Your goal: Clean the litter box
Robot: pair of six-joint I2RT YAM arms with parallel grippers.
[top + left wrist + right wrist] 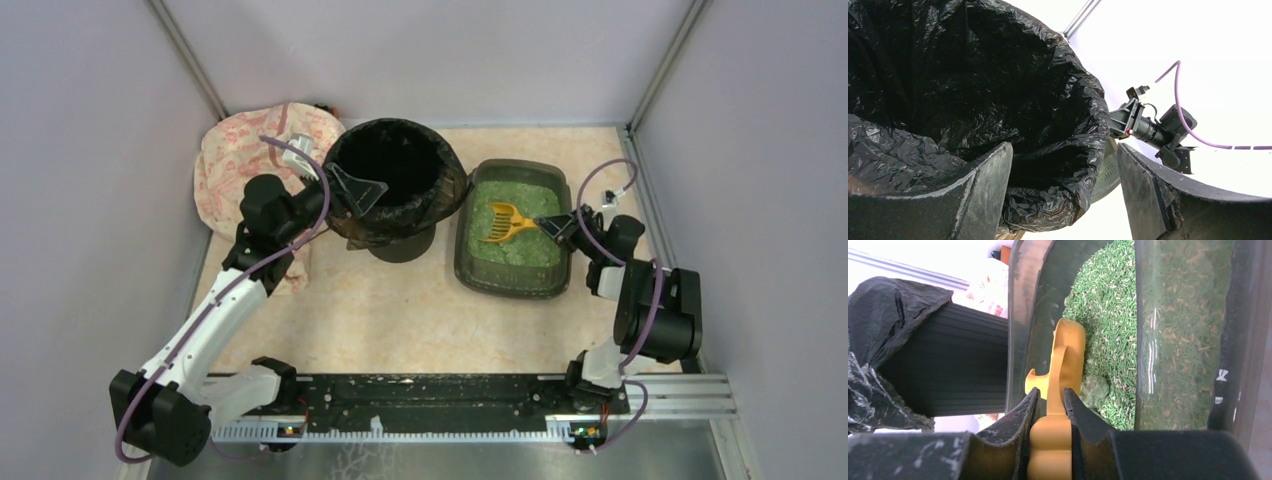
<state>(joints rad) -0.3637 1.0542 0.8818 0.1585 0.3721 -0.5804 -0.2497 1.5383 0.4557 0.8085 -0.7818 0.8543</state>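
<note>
Right end effector (553, 225) clamps the scoop (503, 222) inside the litter box (470, 272), just right of the bin (452, 172), left end effector (360, 190) gapes around its rim, any tilt mid-carry could spill granules (522, 250).

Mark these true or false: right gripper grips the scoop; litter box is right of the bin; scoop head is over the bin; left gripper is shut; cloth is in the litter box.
1. The right gripper is shut on the handle of the yellow scoop. True.
2. In the top view, the litter box sits right of the bin. True.
3. The scoop's head is over the bin. False: it is over the green granules inside the litter box.
4. The left gripper is shut. False: its jaws stand wide open at the bin's bagged rim.
5. The patterned cloth lies in the litter box. False: it lies on the table, left of the bin.
</note>
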